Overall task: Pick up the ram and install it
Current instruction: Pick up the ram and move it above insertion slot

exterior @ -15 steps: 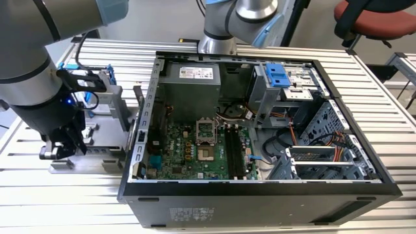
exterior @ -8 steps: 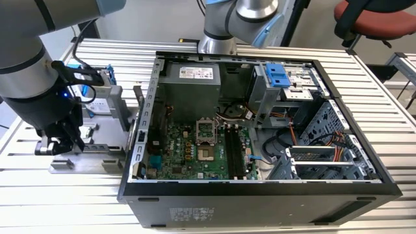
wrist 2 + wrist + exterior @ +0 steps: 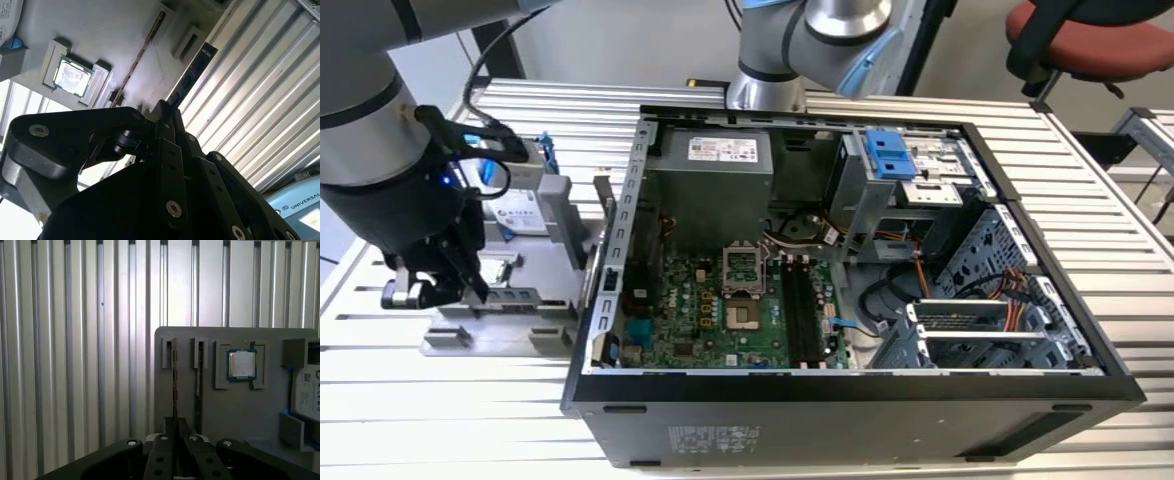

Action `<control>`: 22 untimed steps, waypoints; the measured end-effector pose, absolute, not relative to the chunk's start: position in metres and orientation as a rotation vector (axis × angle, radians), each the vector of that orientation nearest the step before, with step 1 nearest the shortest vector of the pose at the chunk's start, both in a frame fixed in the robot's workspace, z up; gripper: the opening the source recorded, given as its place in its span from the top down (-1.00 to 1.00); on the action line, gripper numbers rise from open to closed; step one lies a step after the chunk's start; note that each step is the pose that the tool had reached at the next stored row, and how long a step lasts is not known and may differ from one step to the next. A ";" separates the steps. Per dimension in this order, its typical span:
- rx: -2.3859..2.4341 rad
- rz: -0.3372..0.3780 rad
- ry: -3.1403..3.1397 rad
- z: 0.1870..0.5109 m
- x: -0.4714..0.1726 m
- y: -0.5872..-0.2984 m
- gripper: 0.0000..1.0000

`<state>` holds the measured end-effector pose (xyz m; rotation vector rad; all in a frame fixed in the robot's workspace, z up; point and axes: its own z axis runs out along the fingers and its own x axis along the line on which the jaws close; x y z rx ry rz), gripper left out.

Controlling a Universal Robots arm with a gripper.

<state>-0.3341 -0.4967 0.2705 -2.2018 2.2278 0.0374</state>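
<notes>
The fingers (image 3: 161,455) are drawn narrow, pinching the ram (image 3: 174,385). It runs straight out from between them along the gray holder (image 3: 240,410). A second stick (image 3: 199,385) lies just beside them.

Open computer case (image 3: 854,420) on slatted table (image 3: 454,420), processor chip (image 3: 242,364) in grey holder (image 3: 240,410)

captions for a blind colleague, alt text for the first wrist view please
The gripper is at the ram, on edge above a grey holder on a ribbed table; a second stick and a processor sit alongside.
</notes>
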 end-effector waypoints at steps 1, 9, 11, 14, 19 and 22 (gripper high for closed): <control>-2.202 0.037 2.228 0.272 -0.334 -0.497 1.00; -2.202 0.037 2.228 0.288 -0.334 -0.497 1.00; -2.202 0.037 2.228 0.293 -0.334 -0.497 1.00; -2.202 0.037 2.228 0.299 -0.334 -0.497 1.00; -2.202 0.037 2.228 0.310 -0.334 -0.497 1.00; -2.202 0.037 2.228 0.316 -0.334 -0.497 1.00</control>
